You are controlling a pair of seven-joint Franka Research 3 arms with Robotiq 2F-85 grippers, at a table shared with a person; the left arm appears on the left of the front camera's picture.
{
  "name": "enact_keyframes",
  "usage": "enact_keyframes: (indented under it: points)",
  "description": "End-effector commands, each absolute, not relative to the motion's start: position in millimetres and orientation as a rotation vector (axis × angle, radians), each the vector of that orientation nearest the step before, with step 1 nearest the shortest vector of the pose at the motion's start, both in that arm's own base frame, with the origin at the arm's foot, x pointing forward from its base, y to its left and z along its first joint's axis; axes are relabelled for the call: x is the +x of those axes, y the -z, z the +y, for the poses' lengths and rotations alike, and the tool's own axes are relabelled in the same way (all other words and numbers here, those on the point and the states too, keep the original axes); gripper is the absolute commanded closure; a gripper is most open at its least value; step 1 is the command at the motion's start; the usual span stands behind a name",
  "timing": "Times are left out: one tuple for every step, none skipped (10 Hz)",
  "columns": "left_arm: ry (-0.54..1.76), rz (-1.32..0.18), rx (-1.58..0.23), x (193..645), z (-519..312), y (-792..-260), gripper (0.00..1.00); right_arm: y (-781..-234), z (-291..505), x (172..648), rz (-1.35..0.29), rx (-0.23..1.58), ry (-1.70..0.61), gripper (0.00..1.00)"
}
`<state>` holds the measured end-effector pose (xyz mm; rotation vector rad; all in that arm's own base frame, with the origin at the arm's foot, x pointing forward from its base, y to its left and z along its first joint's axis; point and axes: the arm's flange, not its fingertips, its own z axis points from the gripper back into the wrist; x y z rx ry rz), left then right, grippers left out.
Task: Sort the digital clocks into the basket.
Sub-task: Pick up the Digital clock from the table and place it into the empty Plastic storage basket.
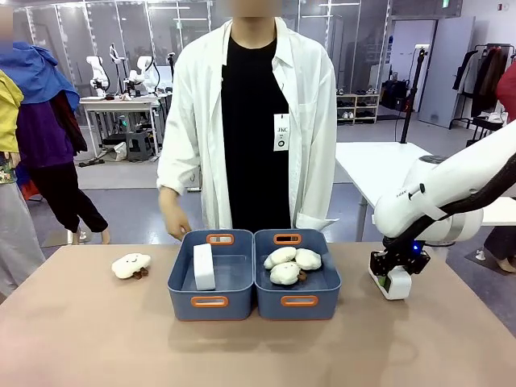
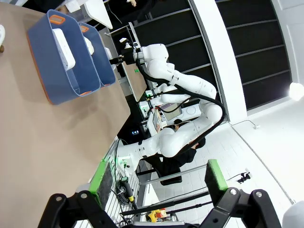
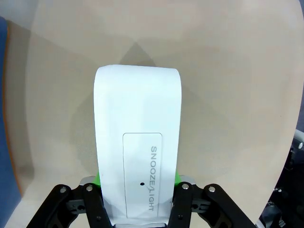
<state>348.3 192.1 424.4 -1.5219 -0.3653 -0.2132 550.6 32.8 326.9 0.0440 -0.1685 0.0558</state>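
Firmly, the right end effector (image 3: 137, 180) clamps a white digital clock (image 3: 137, 114), while the left end effector (image 2: 159, 178) gapes wide

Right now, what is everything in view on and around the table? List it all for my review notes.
Table: one, tan, in front of the robot.
Bins: two, blue with orange handles; left bin and right bin side by side in the middle.
Clocks: two, white; one standing on edge in the left bin, one gripped at the table's right side.
Plush toys: four, white; three in the right bin, one on the table left of the bins.
Person: one, white coat over black, far side; person's hand near the left bin.
Robot's left hand: black, green pads, open, empty.
Robot's right hand: shut on a clock.
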Motion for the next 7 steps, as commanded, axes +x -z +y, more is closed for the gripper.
enact_keyframes:
  points:
    - [0.212, -0.359, -1.523, 342.2, 192.0, -428.8, 0.0, -351.9, 27.8, 536.4, -0.159, 0.105, -0.04, 0.87]
    - [0.212, -0.359, -1.523, 342.2, 192.0, -428.8, 0.0, -372.5, 13.3, 520.3, -0.16, 0.155, -0.061, 0.87]
    - [0.212, -0.359, -1.523, 342.2, 192.0, -428.8, 0.0, -398.0, -9.2, 500.6, -0.195, 0.264, -0.077, 0.87]
    - [0.212, -0.359, -1.523, 342.2, 192.0, -428.8, 0.0, -418.3, -29.4, 483.8, -0.187, 0.423, -0.123, 0.87]
    - [0.212, -0.359, -1.523, 342.2, 192.0, -428.8, 0.0, -433.9, -40.5, 469.6, -0.187, 0.492, -0.178, 0.87]
    - [0.212, -0.359, -1.523, 342.2, 192.0, -428.8, 0.0, -442.6, -43.4, 462.7, -0.194, 0.494, -0.193, 0.87]
    - [0.212, -0.359, -1.523, 342.2, 192.0, -428.8, 0.0, -449.2, -41.5, 460.8, -0.198, 0.505, -0.212, 0.87]
